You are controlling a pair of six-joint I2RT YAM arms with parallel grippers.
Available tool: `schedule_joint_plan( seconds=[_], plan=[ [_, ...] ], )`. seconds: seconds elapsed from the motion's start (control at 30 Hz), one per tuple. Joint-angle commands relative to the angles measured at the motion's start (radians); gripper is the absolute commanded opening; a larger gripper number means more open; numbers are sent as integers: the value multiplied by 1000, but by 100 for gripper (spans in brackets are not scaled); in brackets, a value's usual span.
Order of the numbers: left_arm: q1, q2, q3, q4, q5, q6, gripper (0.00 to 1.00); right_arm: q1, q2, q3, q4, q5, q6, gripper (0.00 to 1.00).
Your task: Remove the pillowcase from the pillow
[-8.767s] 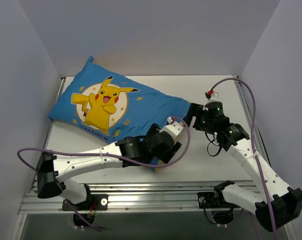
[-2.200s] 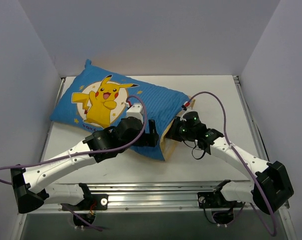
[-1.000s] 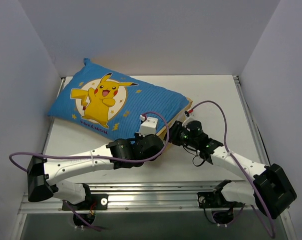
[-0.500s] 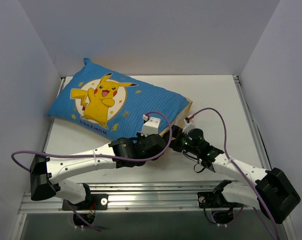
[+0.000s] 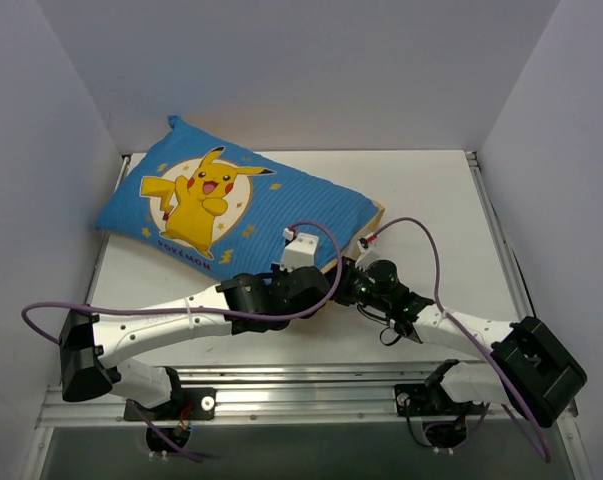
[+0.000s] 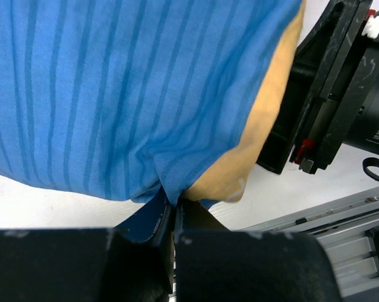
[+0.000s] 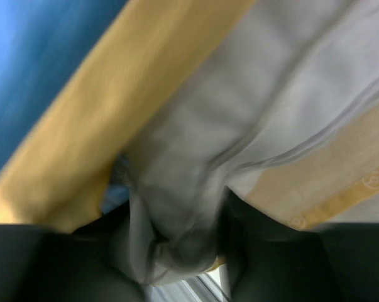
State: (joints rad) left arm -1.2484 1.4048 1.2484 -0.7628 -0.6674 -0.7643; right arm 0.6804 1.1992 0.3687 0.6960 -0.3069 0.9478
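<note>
Left wrist view: jaws of the left gripper [image 6: 173, 212] pinch the pillowcase [image 6: 114, 94] edge, those of the right gripper [image 7: 176, 236] clutch the pillow [image 7: 258, 107]; best pulled apart steadily, grips firm.

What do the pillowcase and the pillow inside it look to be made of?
The pillowcase: thin woven cloth, probably cotton, matte blue with faint stripes and a printed cartoon; it puckers where pinched. Its lining is yellow cloth with small round emblems. The pillow: smooth white fabric shell, folding softly; the filling is not visible.

Left gripper [image 6: 175, 212] pinches the pillowcase [image 6: 114, 88] at its lower edge.
</note>
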Motion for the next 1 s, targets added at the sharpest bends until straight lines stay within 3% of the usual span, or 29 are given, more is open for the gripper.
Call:
schedule_joint_plan(
  seconds=[0.0, 0.1, 0.3, 0.47, 0.83, 0.97],
  plan=[
    [18, -21, 46, 42, -14, -13, 2, 22, 43, -2, 86, -64, 2, 27],
    [32, -53, 22, 13, -32, -24, 2, 21, 16, 16, 28, -61, -9, 1],
    [102, -167, -82, -47, -26, -53, 2, -25, -174, 116, -295, 25, -93, 0],
    [110, -259, -156, -69, 9, -43, 2, -188, -292, 205, -491, -29, -129, 0],
    [178, -279, -381, -3, -84, -141, 2, -222, -271, 536, -662, -143, -167, 0],
    [234, -257, -446, 65, -162, -174, 2, -239, -274, 737, -849, -162, -256, 0]
  ],
)
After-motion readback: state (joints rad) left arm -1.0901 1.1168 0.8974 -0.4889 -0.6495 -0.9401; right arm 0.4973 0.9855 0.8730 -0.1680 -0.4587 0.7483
